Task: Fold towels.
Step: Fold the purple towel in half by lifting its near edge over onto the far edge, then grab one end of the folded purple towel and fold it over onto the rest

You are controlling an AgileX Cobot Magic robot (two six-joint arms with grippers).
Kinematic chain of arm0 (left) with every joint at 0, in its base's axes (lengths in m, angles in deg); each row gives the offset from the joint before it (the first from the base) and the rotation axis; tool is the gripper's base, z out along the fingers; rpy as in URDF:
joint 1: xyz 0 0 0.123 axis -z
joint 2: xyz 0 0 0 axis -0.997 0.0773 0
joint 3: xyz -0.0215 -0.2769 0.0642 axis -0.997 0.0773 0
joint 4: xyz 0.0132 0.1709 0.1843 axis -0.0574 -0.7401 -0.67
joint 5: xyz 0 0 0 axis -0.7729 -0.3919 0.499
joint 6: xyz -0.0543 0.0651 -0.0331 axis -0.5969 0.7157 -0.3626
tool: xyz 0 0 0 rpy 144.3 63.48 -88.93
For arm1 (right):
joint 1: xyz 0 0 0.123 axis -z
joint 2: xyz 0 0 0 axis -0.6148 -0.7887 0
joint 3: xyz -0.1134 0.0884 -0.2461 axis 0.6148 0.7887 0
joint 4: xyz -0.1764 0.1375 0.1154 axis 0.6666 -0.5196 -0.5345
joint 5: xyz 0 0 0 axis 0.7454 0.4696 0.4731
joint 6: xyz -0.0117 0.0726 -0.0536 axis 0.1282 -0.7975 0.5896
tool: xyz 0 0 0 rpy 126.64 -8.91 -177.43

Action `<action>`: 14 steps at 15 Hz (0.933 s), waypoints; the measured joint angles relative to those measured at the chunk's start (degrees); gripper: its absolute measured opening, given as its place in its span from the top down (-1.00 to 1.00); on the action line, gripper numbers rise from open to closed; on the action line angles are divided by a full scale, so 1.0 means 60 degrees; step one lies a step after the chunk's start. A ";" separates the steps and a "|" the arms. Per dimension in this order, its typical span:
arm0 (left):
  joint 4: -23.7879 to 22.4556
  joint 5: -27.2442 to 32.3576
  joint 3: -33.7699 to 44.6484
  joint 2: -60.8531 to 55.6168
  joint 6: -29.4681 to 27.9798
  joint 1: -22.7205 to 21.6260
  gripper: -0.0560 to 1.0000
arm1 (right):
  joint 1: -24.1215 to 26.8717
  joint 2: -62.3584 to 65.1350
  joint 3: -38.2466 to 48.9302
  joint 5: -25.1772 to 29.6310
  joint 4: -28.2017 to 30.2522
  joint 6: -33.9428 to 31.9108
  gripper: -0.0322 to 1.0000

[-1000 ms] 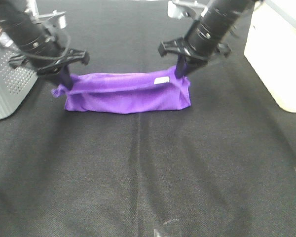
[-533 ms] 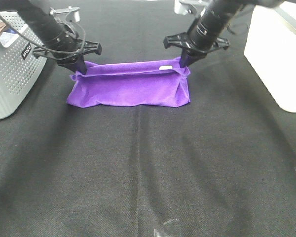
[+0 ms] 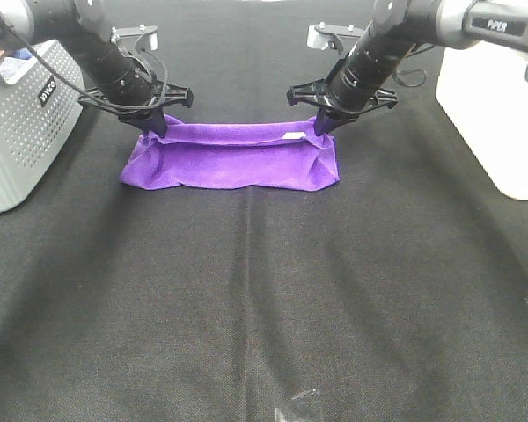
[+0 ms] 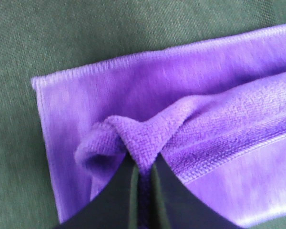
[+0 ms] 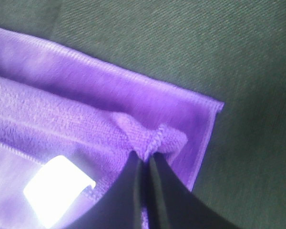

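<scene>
Since a second ago the pinched edge of the purple towel (image 3: 233, 165) has travelled back toward its far side, and the lifted fold now sits lower and flatter.

Left of the towel, apart from it, stands a grey perforated box (image 3: 18, 132). I have my left gripper (image 3: 151, 127) at the towel's far left corner. Its jaws are squeezed together on a bunched ridge of cloth, and the wrist view shows the fabric nipped between the black tips.

The towel lies on the black table cover (image 3: 246, 308) as a long band. Its upper layer is doubled over, and the stitched hem shows along the far side. A small white tag (image 3: 293, 135) sits on the top layer near the towel's right end.

My right gripper (image 3: 321, 126) is at the towel's far right corner, just beside the tag, and is likewise closed tight on a pinch of cloth. Right of the towel, well apart, stands a white box (image 3: 497, 105).
</scene>
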 joint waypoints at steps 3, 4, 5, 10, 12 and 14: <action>0.0000 -0.0420 -0.0067 0.0076 0.0048 0.0000 0.80 | 0.0000 -0.0105 -0.0010 -0.0401 -0.0010 0.0000 0.79; 0.0000 -0.0468 -0.0067 0.0124 0.0076 0.0000 0.73 | 0.0000 -0.0124 -0.0019 -0.0449 -0.0010 0.0000 0.71; 0.0000 -0.0506 -0.0086 0.0191 0.0076 0.0000 0.61 | 0.0000 -0.0134 -0.0019 -0.0487 -0.0010 0.0000 0.60; -0.0477 -0.0172 -0.0296 0.0353 0.0220 0.0000 -0.50 | 0.0000 -0.0134 -0.0019 -0.0315 0.0076 0.0000 -0.31; -0.0525 0.0668 -0.0754 0.0353 0.0143 -0.0038 -0.62 | 0.0000 -0.0067 -0.0019 0.0143 0.0296 0.0000 -0.43; -0.0019 0.1748 -0.1146 0.0353 0.0115 -0.0372 -0.64 | 0.0000 0.0325 -0.0019 0.1184 0.0325 0.0000 -0.45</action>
